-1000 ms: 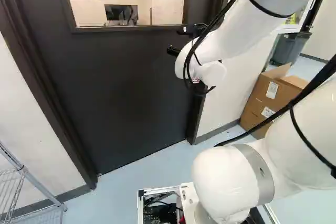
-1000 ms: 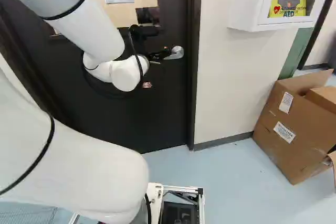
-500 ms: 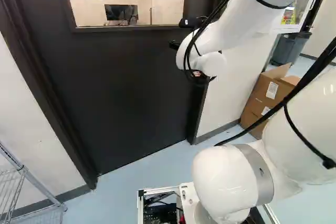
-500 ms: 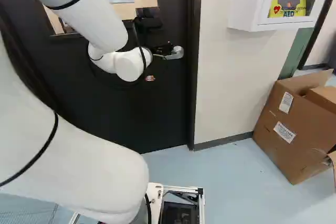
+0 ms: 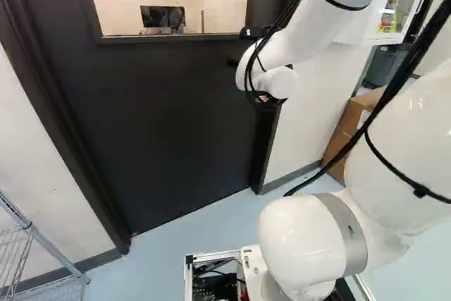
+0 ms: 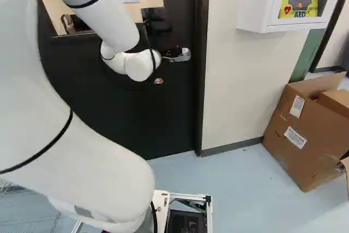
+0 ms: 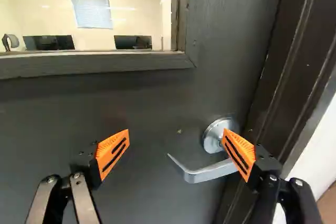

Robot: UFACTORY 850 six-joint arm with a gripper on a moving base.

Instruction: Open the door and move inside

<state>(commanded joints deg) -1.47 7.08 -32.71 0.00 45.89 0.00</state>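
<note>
In the right base view my gripper (image 6: 172, 53) is a small dark shape at the silver door handle (image 6: 185, 55), partly hidden by the wrist. The wrist view shows the gripper (image 7: 176, 145) open, its orange-padded fingers wide apart. One finger overlaps the handle's round base and the pivot end of the lever (image 7: 207, 173); the lever's free end points into the space between the fingers. Contact cannot be told. The dark door (image 5: 169, 118) stands shut in its frame, with a window (image 7: 89, 19) above the handle.
A door frame (image 6: 202, 80) and white wall (image 6: 240, 85) adjoin the handle side. The AED cabinet (image 6: 256, 4) hangs there, above a cardboard box (image 6: 305, 129). A wire shelf (image 5: 42, 244) stands by the wall at the left of the left base view.
The arm has shifted against its lowest joint, carrying the wrist slightly rightward and up, closer to the handle in the right base view. The base and door have not moved.
</note>
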